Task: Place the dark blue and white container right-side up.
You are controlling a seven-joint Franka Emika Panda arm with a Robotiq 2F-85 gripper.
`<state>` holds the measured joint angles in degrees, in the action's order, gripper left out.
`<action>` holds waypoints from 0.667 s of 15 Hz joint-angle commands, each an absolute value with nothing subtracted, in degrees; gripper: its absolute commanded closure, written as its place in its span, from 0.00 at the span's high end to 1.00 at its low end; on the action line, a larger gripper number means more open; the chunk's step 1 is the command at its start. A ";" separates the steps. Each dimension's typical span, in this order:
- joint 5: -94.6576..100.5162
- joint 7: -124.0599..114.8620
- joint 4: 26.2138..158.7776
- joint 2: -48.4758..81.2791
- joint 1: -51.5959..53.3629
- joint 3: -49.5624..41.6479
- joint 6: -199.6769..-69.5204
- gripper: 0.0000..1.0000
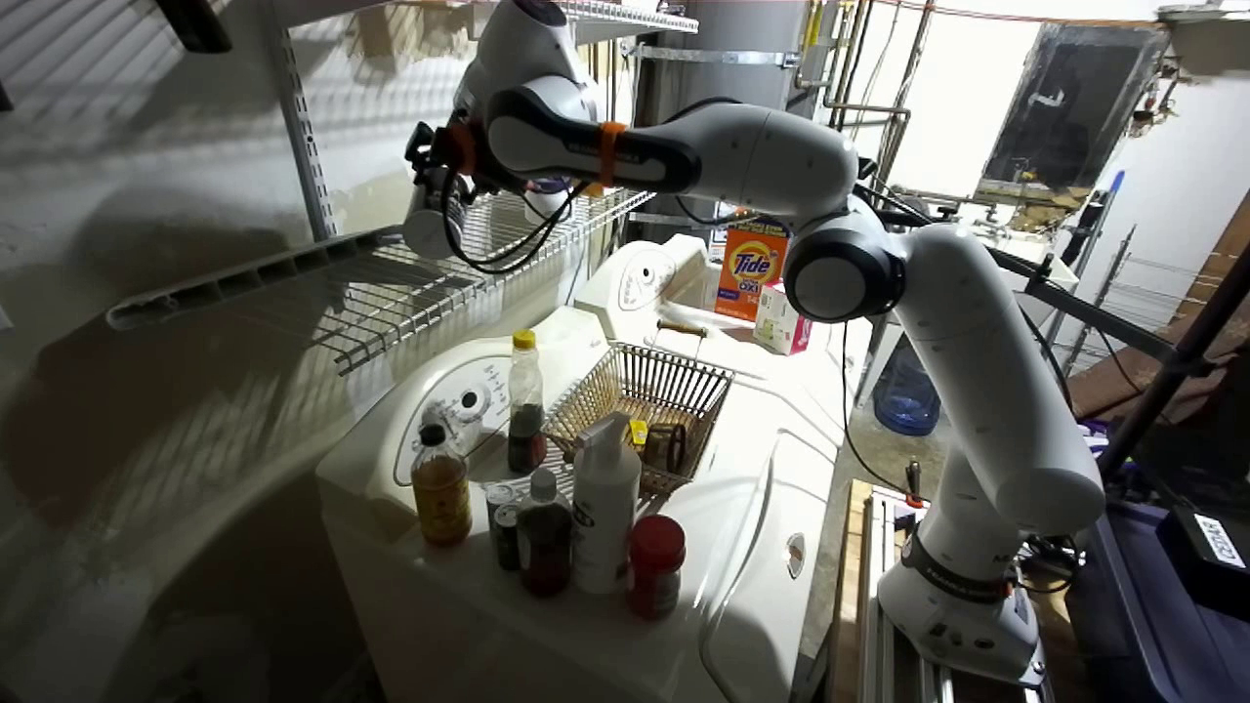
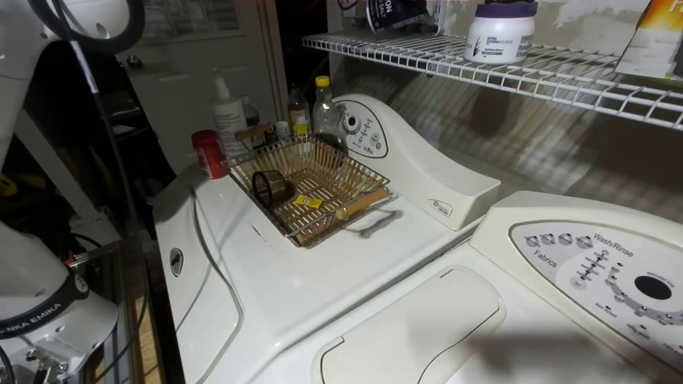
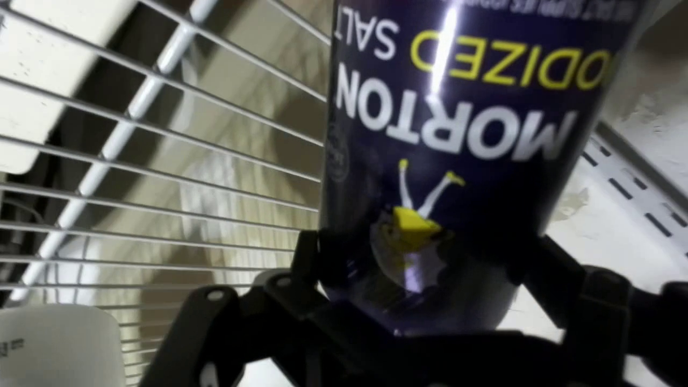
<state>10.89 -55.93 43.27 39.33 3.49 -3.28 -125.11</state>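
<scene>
The dark blue and white container (image 3: 457,107) is a Morton salt canister with white and yellow lettering. It fills the middle of the wrist view. My gripper (image 3: 423,258) has one black finger on each side of it and is shut on it. In an exterior view the canister's pale round end (image 1: 433,232) points downward below my gripper (image 1: 430,161). In an exterior view the canister (image 2: 397,15) is tilted over the wire shelf at the top edge, with its upper part cut off. I cannot tell whether its lower edge touches the shelf.
A white jar with a purple lid (image 2: 499,37) stands on the wire shelf (image 2: 448,64) beside the canister. An orange and white box (image 2: 653,42) is farther along. Below are a basket (image 1: 645,391), a red jar (image 1: 656,566) and several bottles on the washer.
</scene>
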 commanded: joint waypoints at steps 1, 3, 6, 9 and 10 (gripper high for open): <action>12.11 -47.39 46.79 36.62 4.06 -1.96 -131.52 0.67; 12.05 -42.68 48.47 35.95 4.38 -1.38 -135.96 0.67; 11.74 -36.12 52.29 34.49 4.32 -0.31 -143.79 0.67; 10.82 -31.39 56.76 32.32 3.56 0.88 -149.25 0.67; 10.59 -29.85 58.46 31.45 3.30 1.26 -150.55 0.67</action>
<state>10.95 -34.51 50.82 36.53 4.51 -0.60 -146.04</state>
